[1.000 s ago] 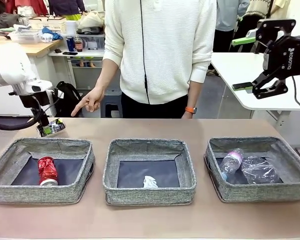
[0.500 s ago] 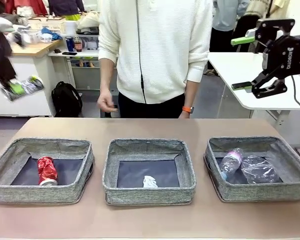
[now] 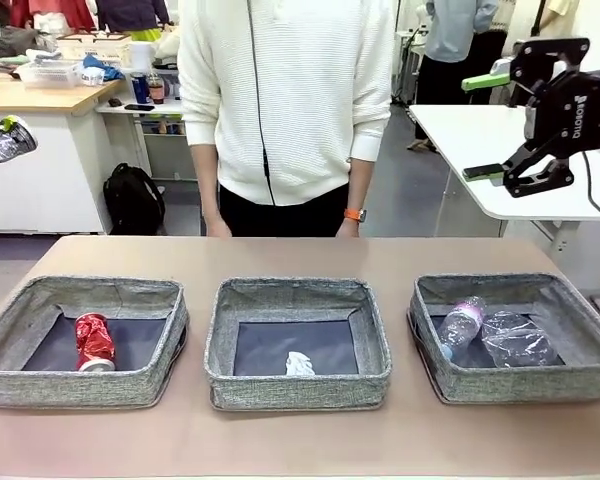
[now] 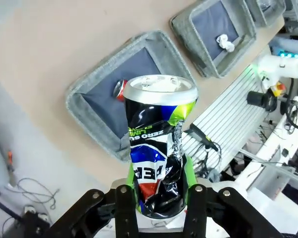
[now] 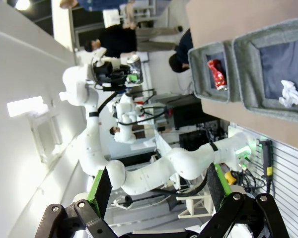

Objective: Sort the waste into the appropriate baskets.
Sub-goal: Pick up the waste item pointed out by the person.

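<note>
Dark crushed can (image 4: 159, 153) lifted off table, clamped by left gripper (image 4: 160, 198) | right gripper (image 5: 156, 191) held agape, empty | drop into left basket (image 3: 10, 325) with red can (image 3: 94, 341) judged next

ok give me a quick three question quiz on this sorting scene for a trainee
1. True or false: the left gripper holds a dark multicoloured can.
2. Which basket holds the crumpled paper ball? A) left basket B) middle basket C) right basket
3. Fill in: the right basket holds two clear plastic ____.

Key:
1. True; its fingers clamp the can's crushed lower part.
2. B, the middle basket. The left basket holds a red can.
3. Bottles: a small bottle and a crushed bottle. The right gripper hangs open above.
</note>
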You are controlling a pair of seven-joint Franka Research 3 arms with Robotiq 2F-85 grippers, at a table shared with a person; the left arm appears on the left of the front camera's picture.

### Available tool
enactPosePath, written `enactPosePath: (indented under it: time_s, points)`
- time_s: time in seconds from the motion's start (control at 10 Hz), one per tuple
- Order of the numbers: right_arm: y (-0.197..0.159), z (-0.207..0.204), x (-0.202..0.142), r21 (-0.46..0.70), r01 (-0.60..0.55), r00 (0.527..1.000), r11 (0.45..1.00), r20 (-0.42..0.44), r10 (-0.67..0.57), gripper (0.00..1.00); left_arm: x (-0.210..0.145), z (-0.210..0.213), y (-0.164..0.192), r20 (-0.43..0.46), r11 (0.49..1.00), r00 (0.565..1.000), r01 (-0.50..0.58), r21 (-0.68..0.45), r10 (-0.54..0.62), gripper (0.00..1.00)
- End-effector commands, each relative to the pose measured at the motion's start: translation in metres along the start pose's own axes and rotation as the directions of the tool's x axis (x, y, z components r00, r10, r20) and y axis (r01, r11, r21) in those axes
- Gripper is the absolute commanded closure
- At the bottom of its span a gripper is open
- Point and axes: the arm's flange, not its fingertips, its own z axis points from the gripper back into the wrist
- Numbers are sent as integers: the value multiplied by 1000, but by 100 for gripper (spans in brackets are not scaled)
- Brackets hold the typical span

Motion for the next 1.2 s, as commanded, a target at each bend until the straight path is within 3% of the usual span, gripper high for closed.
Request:
enactPosePath:
  time_s: [0.0, 0.1, 0.2, 0.3, 0.4, 0.5, 0.6, 0.8, 0.9, 1.0, 1.1]
  points:
    - [0, 2, 2, -6, -19, 1000, 1000, -8, 19, 0, 16, -5, 15, -19, 1000, 1000, -1, -19, 1, 100]
    - [0, 2, 2, -6, -19, 1000, 1000, -8, 19, 0, 16, -5, 15, -19, 1000, 1000, -1, -19, 1, 100]
    - [0, 2, 2, -6, -19, 1000, 1000, -8, 19, 0, 9, -9, 9, -14, 1000, 1000, -1, -13, 1, 60]
    - [0, 2, 2, -6, -19, 1000, 1000, -8, 19, 0, 22, -35, 26, 20, 970, 995, -94, -226, 101, 60]
    - [0, 2, 2, -6, -19, 1000, 1000, -8, 19, 0, 44, -39, -2, 42, 951, 977, -192, -243, 208, 60]
    - [0, 2, 2, -6, -19, 1000, 1000, -8, 19, 0, 70, -31, -51, 175, 938, 953, -191, -290, 248, 60]
    - [0, 2, 2, -6, -19, 1000, 1000, -8, 19, 0, 92, -24, -112, 169, 932, 943, -235, -276, 287, 60]
    - [0, 2, 2, -6, -19, 1000, 1000, -8, 19, 0, 120, -35, -204, 167, 934, 919, -347, -83, 357, 60]
    - [0, 2, 2, -6, -19, 1000, 1000, -8, 19, 0, 134, -43, -238, 162, 892, 879, -452, -24, 449, 60]
    - [0, 2, 2, -6, -19, 1000, 1000, -8, 19, 0, 146, -56, -278, 92, 882, 889, -458, 110, 450, 60]
    - [0, 2, 2, -6, -19, 1000, 1000, -8, 19, 0, 160, -62, -306, 125, 832, 863, -506, 230, 490, 60]
